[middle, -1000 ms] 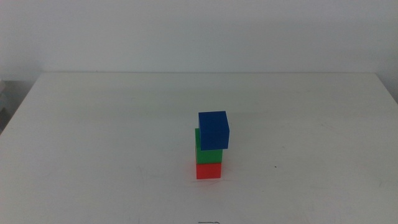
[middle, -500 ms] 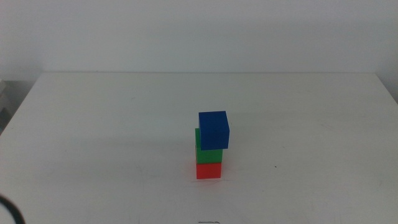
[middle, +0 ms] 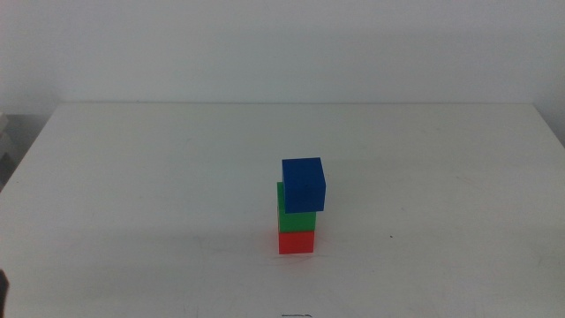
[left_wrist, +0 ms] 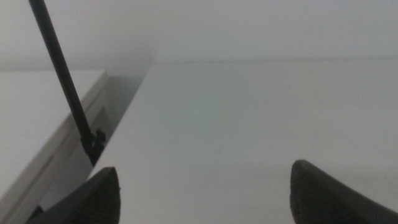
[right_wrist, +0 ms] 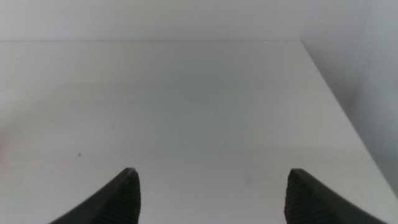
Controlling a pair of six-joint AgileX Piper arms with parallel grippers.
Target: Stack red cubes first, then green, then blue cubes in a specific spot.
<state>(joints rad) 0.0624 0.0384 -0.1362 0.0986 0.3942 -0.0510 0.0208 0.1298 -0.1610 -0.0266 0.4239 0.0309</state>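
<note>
Middle view: I see the stack done near the table's (middle: 132, 177) centre. Red cube (middle: 297, 241) sits on the white top, green cube (middle: 296, 212) on it, blue cube (middle: 304, 184) on top. Blue is twisted and hangs a bit to the right and toward me over the green, so it's not square. No arm is over the table; there's only a dark sliver at the bottom-left corner, prob. part of the left arm, can't tell for sure.

Left wrist view: left gripper (left_wrist: 205, 186) has its jaws spread wide w/ nothing between them, hovering at the table's left edge beside a thin black rod (left_wrist: 62, 81). No cubes show here.

Right wrist view: right gripper (right_wrist: 211, 193) is also wide open and empty, looking across bare tabletop toward the right edge. Cubes aren't clearly in shot; there's a faint reddish tint at the frame edge, too blurred to call.

My read: the task looks finished, and the step in hand is parking both arms. To do it well I'd keep both claws well apart from the stack, move slow w/o bumping the table, since that offset blue cube could slip.
</note>
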